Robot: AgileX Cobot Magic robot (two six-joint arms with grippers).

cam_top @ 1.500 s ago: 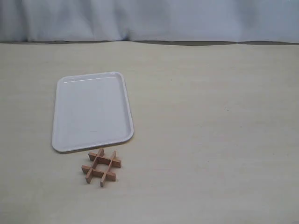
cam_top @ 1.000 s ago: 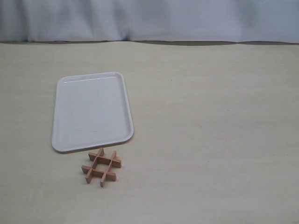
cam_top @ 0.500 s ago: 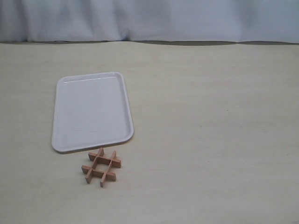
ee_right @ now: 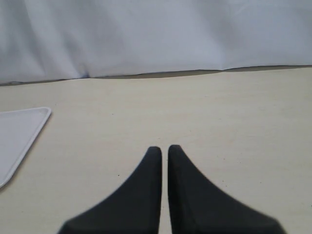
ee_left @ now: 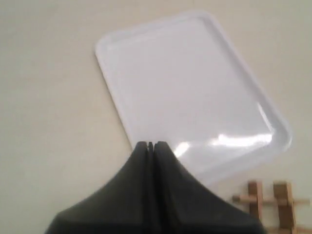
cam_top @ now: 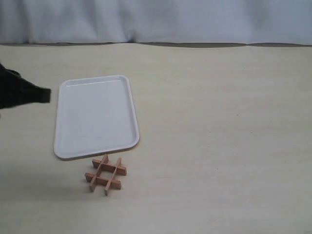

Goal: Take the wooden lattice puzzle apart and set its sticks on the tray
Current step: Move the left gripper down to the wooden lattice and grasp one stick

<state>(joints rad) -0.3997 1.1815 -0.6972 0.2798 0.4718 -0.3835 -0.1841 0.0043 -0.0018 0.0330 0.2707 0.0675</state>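
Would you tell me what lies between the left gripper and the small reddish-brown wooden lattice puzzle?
Only a corner of the flat white rectangular tray and bare table, shown in the exterior view.

no readable text, labels, brands or numbers on anything in view.

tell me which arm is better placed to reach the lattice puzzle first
Left, probably. The left hand hangs by the tray, and its wrist view shows the wooden lattice puzzle close by. The right hand sees only a tray corner.
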